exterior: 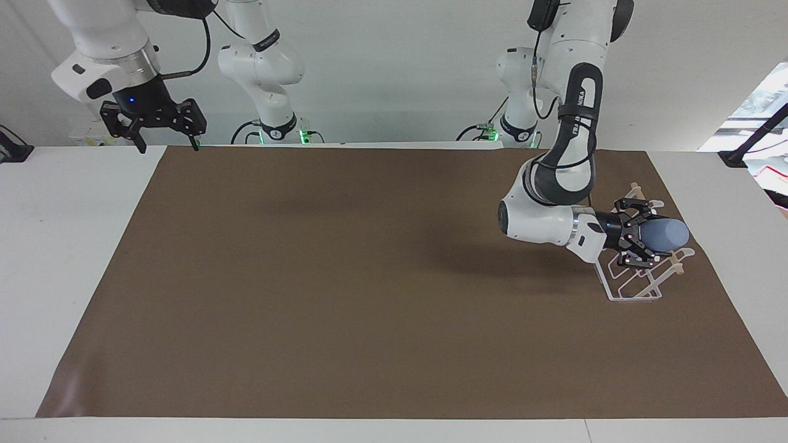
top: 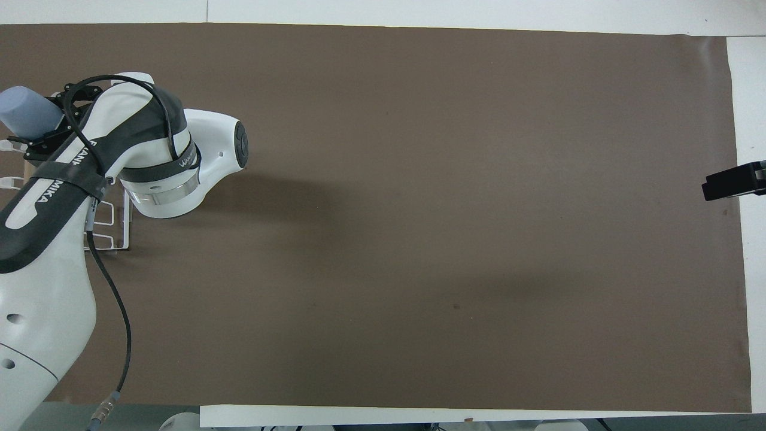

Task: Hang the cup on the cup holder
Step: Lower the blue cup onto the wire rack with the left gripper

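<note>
Blue cup (exterior: 663, 234) pinched sideways in left gripper (exterior: 640, 241), over the holder (exterior: 634, 280).
Hanging step: next, slipping the mouth onto a prong. Right gripper (exterior: 165, 130) spread, waiting far from holder.

A plain white wall (exterior: 394, 67) backs my workstation, evenly lit, with soft shadows falling across the brown mat (exterior: 381, 277) that covers most of the white table (exterior: 68, 246). The mat's edge nearest the camera in the facing view curls slightly at one corner. At the table's end by my left arm's base, a bright window (exterior: 763, 104) lets in daylight, and a black clamp (exterior: 735, 157) grips the tabletop there. A second black fitting (exterior: 12, 151) sits at the other end, near a small white box (exterior: 98, 132) against the wall.
</note>
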Available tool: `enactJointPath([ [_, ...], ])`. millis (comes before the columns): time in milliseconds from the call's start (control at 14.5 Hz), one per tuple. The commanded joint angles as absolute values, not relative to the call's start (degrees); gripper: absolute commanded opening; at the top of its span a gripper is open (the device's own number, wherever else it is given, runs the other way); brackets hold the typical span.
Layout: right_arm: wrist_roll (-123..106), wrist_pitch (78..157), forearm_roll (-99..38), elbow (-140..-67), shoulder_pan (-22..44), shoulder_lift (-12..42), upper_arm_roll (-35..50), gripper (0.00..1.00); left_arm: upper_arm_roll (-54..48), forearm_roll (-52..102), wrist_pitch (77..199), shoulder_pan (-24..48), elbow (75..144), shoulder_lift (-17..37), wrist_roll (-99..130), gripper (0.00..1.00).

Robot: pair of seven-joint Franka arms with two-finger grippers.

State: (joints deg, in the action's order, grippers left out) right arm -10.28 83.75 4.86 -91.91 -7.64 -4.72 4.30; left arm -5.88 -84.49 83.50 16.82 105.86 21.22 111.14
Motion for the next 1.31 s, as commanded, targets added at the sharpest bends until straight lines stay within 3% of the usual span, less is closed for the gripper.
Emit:
enactJointPath([
  [0,-9.4,81.8,5.5,-90.1,-8.0,-3.6,4.8,0.99,-5.8,-87.1,82.9,16.5,104.9,22.4,116.3,0.00],
  [1101,-8.5,78.8,5.0,-90.6,-7.3,-3.9,4.6,0.99,-6.2,-88.2,83.8,14.6,106.8,26.0,129.0,0.00],
  [1169,-8.5,78.7,5.0,-90.6,-6.8,-3.9,4.4,0.99,-6.2,-87.3,84.1,14.7,106.5,26.0,128.8,0.11],
  [1238,-8.5,78.6,5.0,-90.6,-6.7,-4.0,4.3,0.99,-6.2,-86.5,84.5,15.0,105.5,26.3,128.4,0.47],
])
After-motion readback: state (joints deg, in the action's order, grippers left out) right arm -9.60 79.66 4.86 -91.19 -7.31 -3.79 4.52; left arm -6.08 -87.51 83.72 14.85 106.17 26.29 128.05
